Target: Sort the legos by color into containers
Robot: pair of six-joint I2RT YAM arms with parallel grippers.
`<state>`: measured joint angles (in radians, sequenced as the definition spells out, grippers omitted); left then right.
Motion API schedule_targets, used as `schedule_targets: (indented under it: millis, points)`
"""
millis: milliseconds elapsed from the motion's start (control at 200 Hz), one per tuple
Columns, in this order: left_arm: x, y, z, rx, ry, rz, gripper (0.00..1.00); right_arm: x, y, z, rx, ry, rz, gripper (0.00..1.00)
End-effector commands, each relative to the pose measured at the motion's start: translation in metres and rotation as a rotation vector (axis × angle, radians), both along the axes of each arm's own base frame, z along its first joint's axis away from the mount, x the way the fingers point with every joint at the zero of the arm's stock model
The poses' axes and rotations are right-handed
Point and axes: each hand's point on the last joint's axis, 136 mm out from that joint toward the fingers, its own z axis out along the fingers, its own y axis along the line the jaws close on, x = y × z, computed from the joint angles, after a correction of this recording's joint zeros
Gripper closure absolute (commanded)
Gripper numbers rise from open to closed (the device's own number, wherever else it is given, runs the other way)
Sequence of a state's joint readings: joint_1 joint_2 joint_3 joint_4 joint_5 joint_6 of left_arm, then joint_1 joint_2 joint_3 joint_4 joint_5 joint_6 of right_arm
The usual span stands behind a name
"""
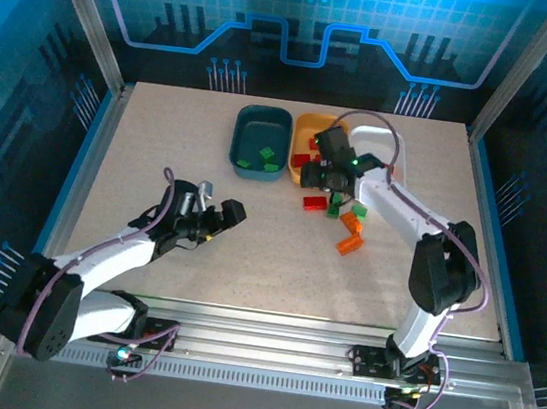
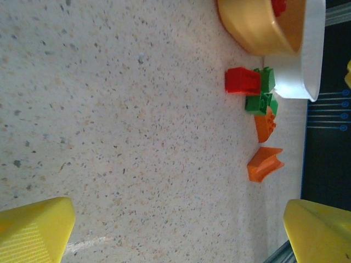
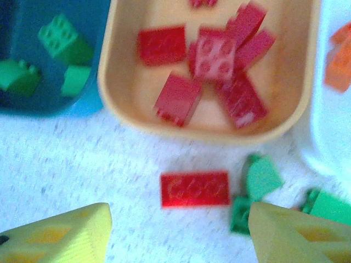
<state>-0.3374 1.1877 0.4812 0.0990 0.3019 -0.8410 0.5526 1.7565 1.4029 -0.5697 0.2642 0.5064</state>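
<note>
**a:** how far along is the sort?

**b:** well past halfway, i'd judge. the trays stand in a row along the far edge of the worktop (image 1: pixel 160 149). the teal tray (image 1: pixel 266 111) holds three green bricks (image 3: pixel 66 41). the orange tray (image 3: pixel 208 134) holds a heap of red bricks (image 3: pixel 216 52). the white tray (image 2: pixel 299 71) has a couple of orange bricks (image 3: pixel 339 66), though they're blurred at the edge of my right wrist view.

**a:** what's left?

**b:** a small cluster on the worktop, just in front of the orange and white trays. there's one loose red brick (image 3: pixel 194 189), a few loose green pieces (image 3: pixel 262 176) beside it, and loose orange pieces (image 2: pixel 264 163) a little nearer to me.

**a:** and your grippers?

**b:** my right gripper (image 3: pixel 178 219) hangs over that cluster, its jaws partly open with nothing between them, and the loose red brick lies just beyond them. my left gripper (image 1: pixel 218 215) is well apart, toward the left of the worktop, wide open and also empty.

**a:** how do the things look to handle?

**b:** the bricks are hard, glossy plastic with studded tops. most are flat-sided blocks, but some look sloped like wedges. the trays are smooth, with rounded corners and low walls. the worktop is pale, speckled and matte.
</note>
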Motion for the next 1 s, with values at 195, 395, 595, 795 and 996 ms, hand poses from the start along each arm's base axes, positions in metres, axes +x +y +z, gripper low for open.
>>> schedule_targets:
  millis: [195,395,595,795,996]
  points:
    - [0.000,-0.020,0.000,-0.038,0.000,-0.054,0.01,-0.011,0.000,-0.080,-0.134,0.075,-0.043,0.34]
    - [-0.004,-0.018,-0.002,-0.025,0.004,-0.053,0.01,0.005,0.006,-0.085,-0.186,0.053,-0.029,0.36]
    - [-0.002,-0.018,-0.001,-0.017,0.000,-0.053,0.01,0.009,0.000,-0.089,-0.233,0.048,-0.049,0.33]
    - [0.001,-0.020,-0.002,-0.019,0.004,-0.058,0.01,0.014,-0.005,-0.104,-0.262,0.081,-0.062,0.29]
    - [0.001,-0.020,-0.004,-0.014,0.008,-0.061,0.01,0.017,-0.008,-0.111,-0.273,0.089,-0.076,0.27]
